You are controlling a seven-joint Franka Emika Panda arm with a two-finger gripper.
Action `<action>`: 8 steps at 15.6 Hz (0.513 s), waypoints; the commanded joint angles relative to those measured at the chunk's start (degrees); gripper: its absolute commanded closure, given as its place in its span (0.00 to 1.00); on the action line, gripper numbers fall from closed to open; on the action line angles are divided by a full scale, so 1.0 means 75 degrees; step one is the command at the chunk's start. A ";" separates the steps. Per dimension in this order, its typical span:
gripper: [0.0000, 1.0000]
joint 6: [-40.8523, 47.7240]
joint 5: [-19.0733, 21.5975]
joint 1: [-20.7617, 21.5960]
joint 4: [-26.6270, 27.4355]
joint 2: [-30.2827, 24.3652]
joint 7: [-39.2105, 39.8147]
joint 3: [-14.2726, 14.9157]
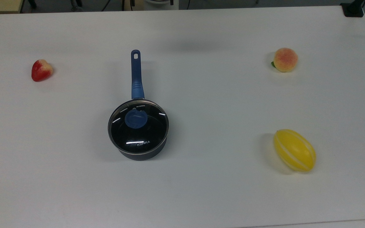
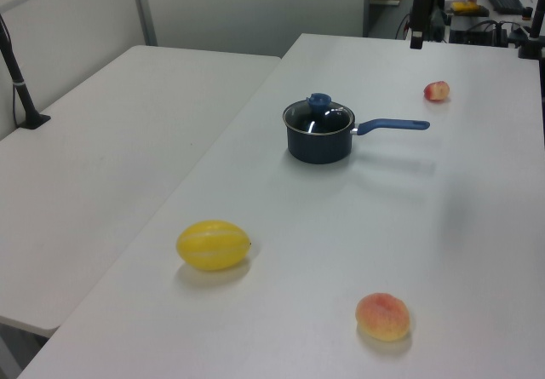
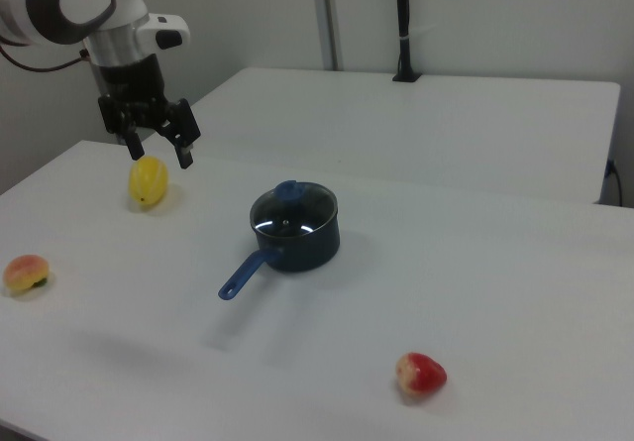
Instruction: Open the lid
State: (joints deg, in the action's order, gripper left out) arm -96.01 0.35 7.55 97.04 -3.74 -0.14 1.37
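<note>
The round clear glass lid with blue knob and white "KONKA" print [image 1: 138, 125] sits closed, level on the black saucepan [image 1: 144, 154].

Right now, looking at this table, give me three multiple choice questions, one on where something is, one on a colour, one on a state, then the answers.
1. In the top view, where does the saucepan handle point?
A. toward the top view's top edge
B. toward the yellow melon
C. toward the top view's bottom edge

2. What colour is the knob on the lid?
A. red
B. blue
C. white

3. How does the lid stand?
A. lying on the table beside the pan
B. held up by the tool
C. seated on the saucepan

Answers:
1. A, the handle runs straight up from the pan's rim, away from the melon.
2. B, the knob matches the blue handle.
3. C, the lid's rim sits on the pan, and in the right view the open tool hangs apart from it, above the melon's side of the table.
</note>
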 commanded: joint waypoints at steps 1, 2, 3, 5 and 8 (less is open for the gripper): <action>0.00 -0.0160 0.0059 -0.0034 0.0198 -0.0110 -0.0076 -0.0043; 0.00 -0.0160 0.0059 -0.0035 0.0198 -0.0099 -0.0075 -0.0043; 0.00 -0.0160 0.0059 -0.0035 0.0198 -0.0110 -0.0075 -0.0043; 0.00 -0.0148 0.0059 -0.0035 0.0210 -0.0110 -0.0087 -0.0043; 0.00 -0.0124 0.0071 -0.0058 0.0198 -0.0099 -0.0052 -0.0054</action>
State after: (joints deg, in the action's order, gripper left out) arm -96.01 0.35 7.55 97.05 -3.71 -0.17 1.38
